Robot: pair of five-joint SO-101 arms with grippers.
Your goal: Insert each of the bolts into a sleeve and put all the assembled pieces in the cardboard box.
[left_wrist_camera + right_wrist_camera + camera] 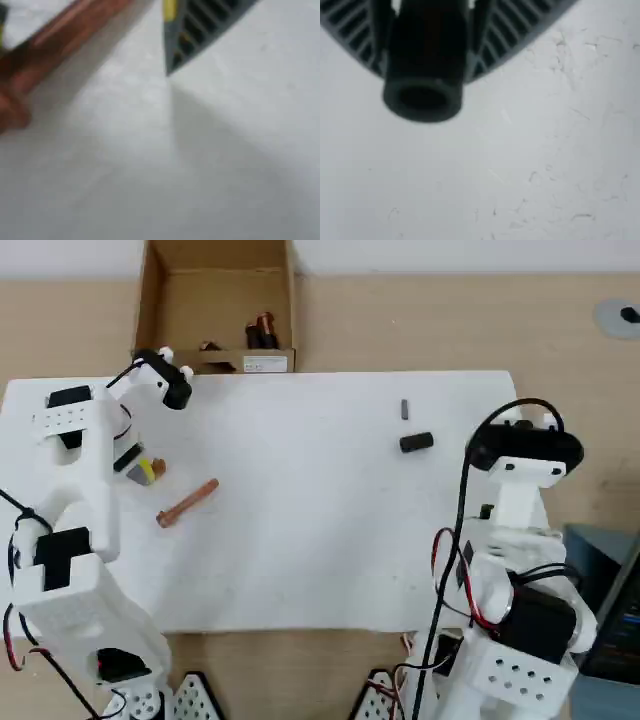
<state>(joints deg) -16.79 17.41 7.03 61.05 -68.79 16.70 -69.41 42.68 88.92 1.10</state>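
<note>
Grip matters here: your right gripper (426, 60) is pinching the black sleeve (423, 95). Its ribbed grey fingers (520, 30) press on the two sides, and the open end points away from the wrist. I think it is held so because the round hole must stay free for the bolt to enter. In the high view another sleeve is at the right part of the white sheet (320, 560), just beside the arm's dark head. The copper bolt (187, 502) lies flat and slanted on the left part of the sheet, well apart from the sleeve, with its wider head at the end nearer to the arm bases. Your left gripper (143, 470) is near the bolt and does not seem to be around it. I cannot tell whether it is spread or closed. The bolt is a smooth, shiny metal rod, so it may roll or slip when you take it. The sleeve is matte and dark, a short tube with a thick wall. The cardboard box (150, 300) stands beyond the far edge of the sheet, open at the top, and some copper-and-black pieces (262, 332) already lie inside against its near wall. A small dark slim piece (404, 410) rests near the other sleeve, and I cannot say what it is.
</note>
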